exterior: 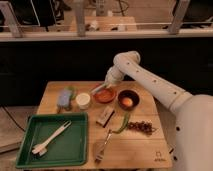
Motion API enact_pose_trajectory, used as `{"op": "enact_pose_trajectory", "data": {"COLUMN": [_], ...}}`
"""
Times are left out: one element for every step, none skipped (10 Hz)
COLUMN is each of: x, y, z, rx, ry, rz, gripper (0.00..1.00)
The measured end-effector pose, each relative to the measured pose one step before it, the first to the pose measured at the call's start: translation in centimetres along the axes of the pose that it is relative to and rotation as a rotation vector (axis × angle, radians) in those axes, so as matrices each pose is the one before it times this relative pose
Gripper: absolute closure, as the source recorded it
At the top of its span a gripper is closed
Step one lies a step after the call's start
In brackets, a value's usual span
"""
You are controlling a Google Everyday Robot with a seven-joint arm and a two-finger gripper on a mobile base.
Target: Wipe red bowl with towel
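The red bowl sits on the wooden table, near its back edge at the middle. My gripper hangs above the bowl's back edge, at the end of the white arm that reaches in from the right. A pale strip shows at the gripper's tip, but I cannot tell whether it is cloth or part of the gripper. A blue-grey and green crumpled cloth lies at the table's back left, apart from the gripper.
A white cup stands left of the red bowl, and a dark bowl with something orange in it to its right. In front lie a tan block, a green pepper, grapes and a fork. A green tray holds a white utensil.
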Motion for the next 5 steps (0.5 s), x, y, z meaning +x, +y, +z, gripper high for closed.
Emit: {"op": "enact_pose_trajectory", "data": {"x": [-0.319,-0.263,-0.108,-0.084,-0.014], "y": [0.023,0.002,0.054,0.029,0.08], "z": [0.346,0.356,0.315,0.458,0.551], "rx": [0.00453,0.0071,0.00284,0.0022,-0.0007], "ry": [-0.03631,-0.05057,-0.03094,-0.03532,-0.02275], "rz": [0.00388,0.01296,0.0097,0.01192,0.01631], "gripper": [1.0,1.0,1.0,1.0,1.0]}}
